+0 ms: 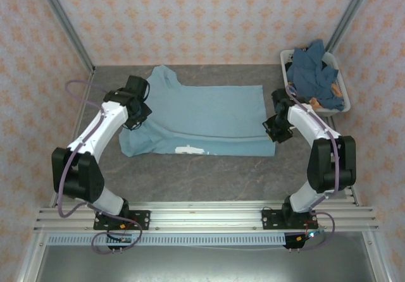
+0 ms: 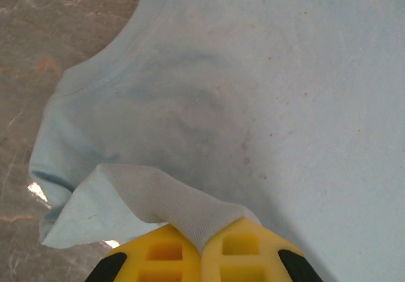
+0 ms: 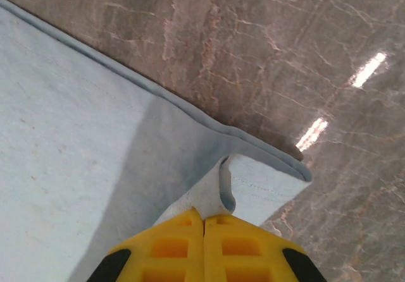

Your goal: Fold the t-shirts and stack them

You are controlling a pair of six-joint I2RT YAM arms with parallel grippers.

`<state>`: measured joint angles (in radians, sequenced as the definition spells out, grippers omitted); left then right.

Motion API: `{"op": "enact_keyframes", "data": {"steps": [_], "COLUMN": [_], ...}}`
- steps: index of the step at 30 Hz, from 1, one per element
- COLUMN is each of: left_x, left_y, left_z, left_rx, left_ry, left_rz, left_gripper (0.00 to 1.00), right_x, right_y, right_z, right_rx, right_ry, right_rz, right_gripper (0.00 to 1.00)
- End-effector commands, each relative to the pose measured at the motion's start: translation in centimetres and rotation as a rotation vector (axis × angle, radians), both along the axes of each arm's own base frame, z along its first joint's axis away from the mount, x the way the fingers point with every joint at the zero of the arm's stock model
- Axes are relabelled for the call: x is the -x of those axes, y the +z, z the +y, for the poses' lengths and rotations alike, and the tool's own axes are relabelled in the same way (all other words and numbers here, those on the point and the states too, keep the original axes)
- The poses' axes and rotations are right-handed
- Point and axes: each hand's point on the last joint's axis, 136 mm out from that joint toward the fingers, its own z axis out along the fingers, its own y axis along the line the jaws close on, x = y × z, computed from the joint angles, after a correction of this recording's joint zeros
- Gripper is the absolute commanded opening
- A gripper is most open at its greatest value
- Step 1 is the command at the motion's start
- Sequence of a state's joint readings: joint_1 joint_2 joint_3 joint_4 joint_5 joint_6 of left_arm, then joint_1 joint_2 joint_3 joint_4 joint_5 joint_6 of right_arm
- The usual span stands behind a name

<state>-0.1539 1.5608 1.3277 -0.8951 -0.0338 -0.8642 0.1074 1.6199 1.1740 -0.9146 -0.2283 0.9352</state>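
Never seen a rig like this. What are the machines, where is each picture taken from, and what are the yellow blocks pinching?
The left arm and right arm are robots bolted at the near edge of the grey table. The wide picture looks down on them; the other two come from wrist cameras, so the yellow blocks are gripper fingers. A light blue t-shirt lies spread on it. The left gripper is shut on a fold at one end, the right gripper on a hemmed corner at the other. A white basket at far right holds darker blue clothes.
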Motion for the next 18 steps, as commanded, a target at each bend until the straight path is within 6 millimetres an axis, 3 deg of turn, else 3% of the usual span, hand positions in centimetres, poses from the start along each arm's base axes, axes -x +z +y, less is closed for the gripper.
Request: {"op": "enact_keyframes", "data": {"steps": [1, 18], "left_x": [-2.0, -6.0], "left_y": [1.3, 0.5], "left_z": [0.8, 2.8], "left_rx": [-0.057, -0.172], "left_ry": [-0.048, -0.089], "left_rz": [-0.028, 0.035], "left_gripper": [0.0, 0.0], "right_x": [-1.7, -6.2], "right_y": [0.1, -1.7], "right_z": [-0.9, -0.6], "right_rx": [0.042, 0.054], "right_ry": [-0.023, 0.011], "right_rz": [-0.025, -0.009], "right_gripper": [0.0, 0.0]}}
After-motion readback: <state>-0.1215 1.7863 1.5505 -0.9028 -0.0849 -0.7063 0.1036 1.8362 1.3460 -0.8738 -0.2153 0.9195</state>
